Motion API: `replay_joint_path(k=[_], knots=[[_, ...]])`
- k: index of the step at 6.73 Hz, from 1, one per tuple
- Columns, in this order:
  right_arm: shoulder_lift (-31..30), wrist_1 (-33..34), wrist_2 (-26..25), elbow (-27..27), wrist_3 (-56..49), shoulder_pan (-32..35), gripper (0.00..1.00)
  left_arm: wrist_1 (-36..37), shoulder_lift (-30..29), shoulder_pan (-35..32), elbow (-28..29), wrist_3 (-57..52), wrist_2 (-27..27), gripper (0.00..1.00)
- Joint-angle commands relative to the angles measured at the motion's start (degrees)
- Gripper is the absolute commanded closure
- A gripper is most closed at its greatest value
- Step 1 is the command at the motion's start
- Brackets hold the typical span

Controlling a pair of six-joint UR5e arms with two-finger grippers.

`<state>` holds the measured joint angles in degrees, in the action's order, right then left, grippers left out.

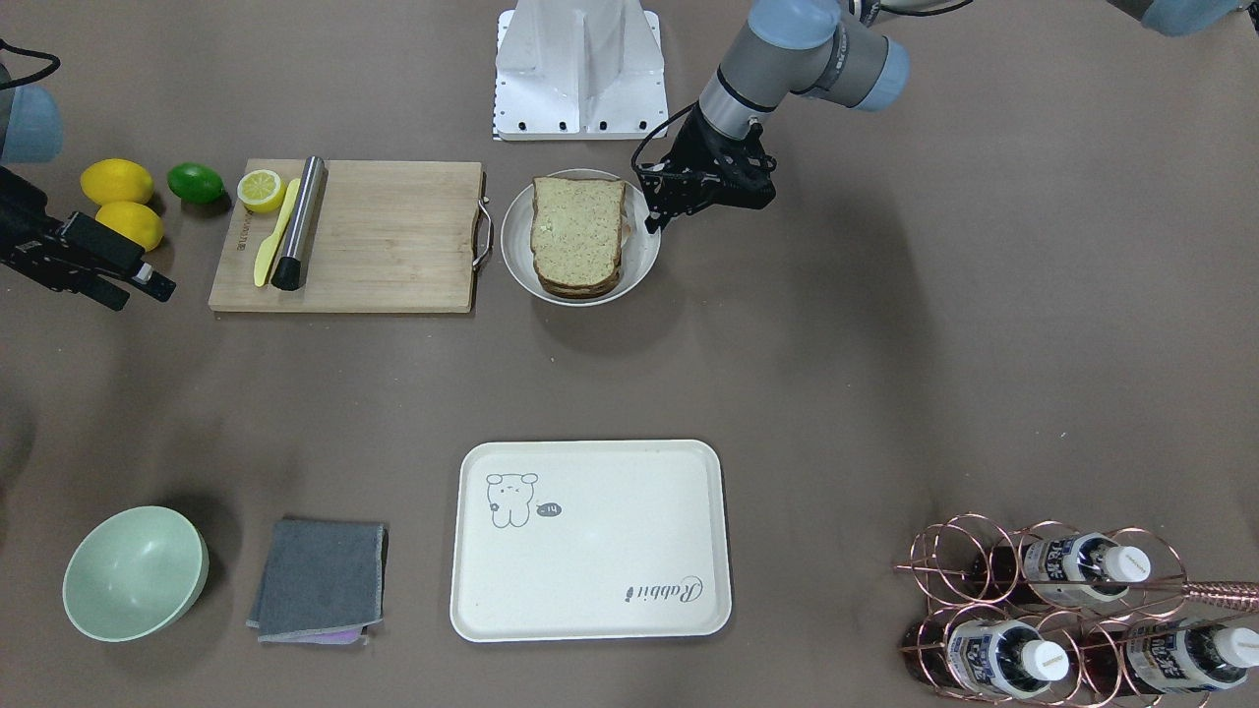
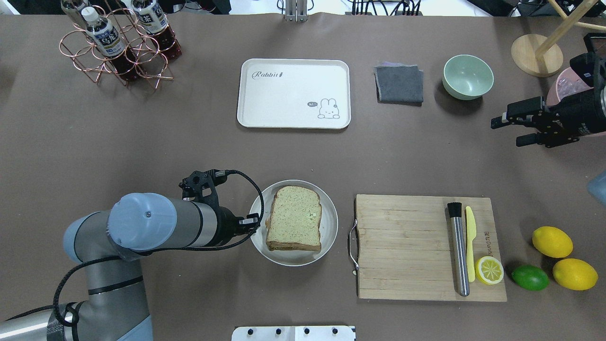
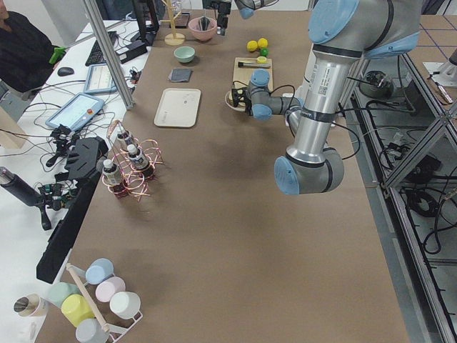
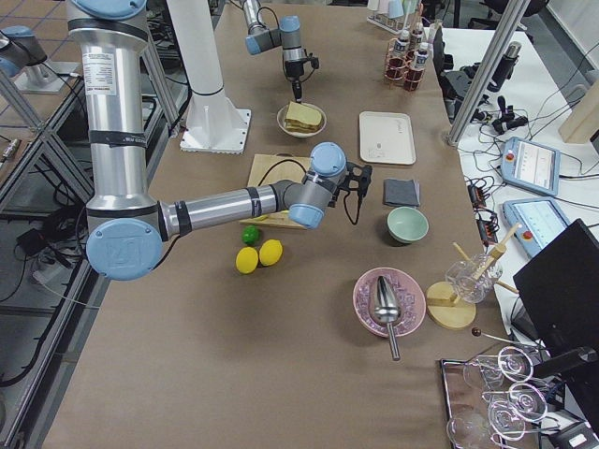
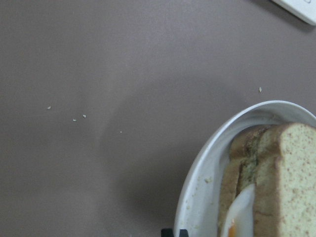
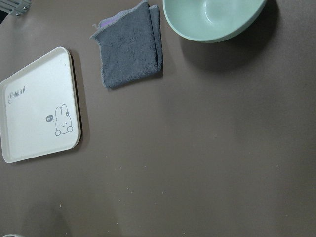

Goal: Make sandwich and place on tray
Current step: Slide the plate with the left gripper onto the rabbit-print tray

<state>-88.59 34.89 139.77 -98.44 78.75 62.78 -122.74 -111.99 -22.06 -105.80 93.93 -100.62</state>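
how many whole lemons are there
2. The near lemon lies beside the lime, off the cutting board's end; the far lemon sits next to them. A lemon half rests on the board.

Reaches in with the left arm, elbow bent and wrist level, left gripper (image 1: 653, 219) tipped downward, fingertips drawn close together. Holds the right arm out wide on its own side, right gripper (image 2: 505, 133) tipped downward, pointing inward, its two fingers spread apart
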Motion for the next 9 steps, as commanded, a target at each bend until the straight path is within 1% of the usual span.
replay_joint_path(k=[1, 2, 3, 4, 5, 7, 9], knots=[[-0.09, 0.0, -0.03, 0.0, 0.0, -0.03, 0.0, -0.05, -2.51, -3.58, 0.59, 7.72, -0.37, 1.0], [-0.09, -0.09, -0.11, 0.0, -0.09, -0.03, 0.0, 0.39, -3.66, -6.56, 2.33, 9.33, -0.37, 1.0], [-0.09, -0.09, -0.11, 0.0, -0.09, -0.2, 0.0, 0.39, -6.89, -9.47, 6.7, 11.43, -0.8, 1.0], [0.0, -0.09, -0.11, 0.18, -0.09, -0.29, 0.0, 0.22, -10.75, -12.11, 12.23, 11.71, -1.5, 1.0], [0.17, -0.09, -0.2, 0.44, -0.09, -0.47, 0.0, 0.13, -15.06, -13.44, 18.03, 11.89, -1.51, 1.0], [0.7, 0.0, -0.2, 1.14, -0.09, -0.64, 0.0, -0.74, -21.66, -15.99, 28.4, 14.16, -1.51, 1.0], [1.14, 0.0, -0.99, 1.32, -0.09, -0.82, 0.0, -5.03, -25.28, -17.66, 37.12, 14.53, -1.25, 1.0]])
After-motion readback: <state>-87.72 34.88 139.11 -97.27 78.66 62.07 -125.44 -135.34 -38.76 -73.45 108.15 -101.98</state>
